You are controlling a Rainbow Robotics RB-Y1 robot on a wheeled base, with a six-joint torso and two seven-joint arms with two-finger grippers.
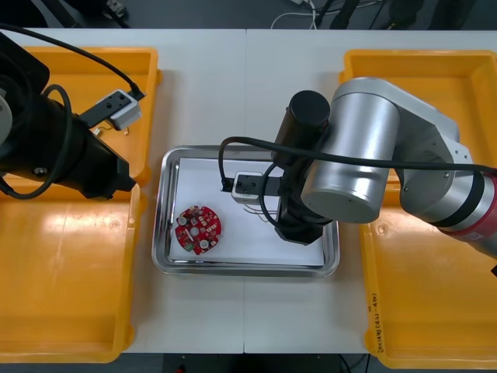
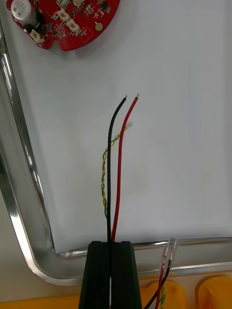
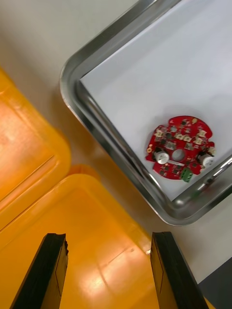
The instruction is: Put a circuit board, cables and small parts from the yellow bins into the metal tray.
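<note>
Right gripper (image 2: 111,246) low over right half of metal tray (image 1: 160,233), fingers pressed together, pinching cable bundle (image 2: 108,217) (black wire (image 2: 109,169), red wire (image 2: 120,169), twisted yellow-green pair (image 2: 103,176)). Loose ends reach out over white inside, toward tray middle. Circuit board (image 1: 199,229) lies flat by tray's near-left corner, well apart from cables. Left gripper (image 3: 107,236) hangs over yellow bin (image 3: 96,260) just beside tray's left edge, fingers spread wide.

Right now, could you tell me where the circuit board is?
In the front view, the circuit board lies inside the metal tray, toward its left near corner.
</note>
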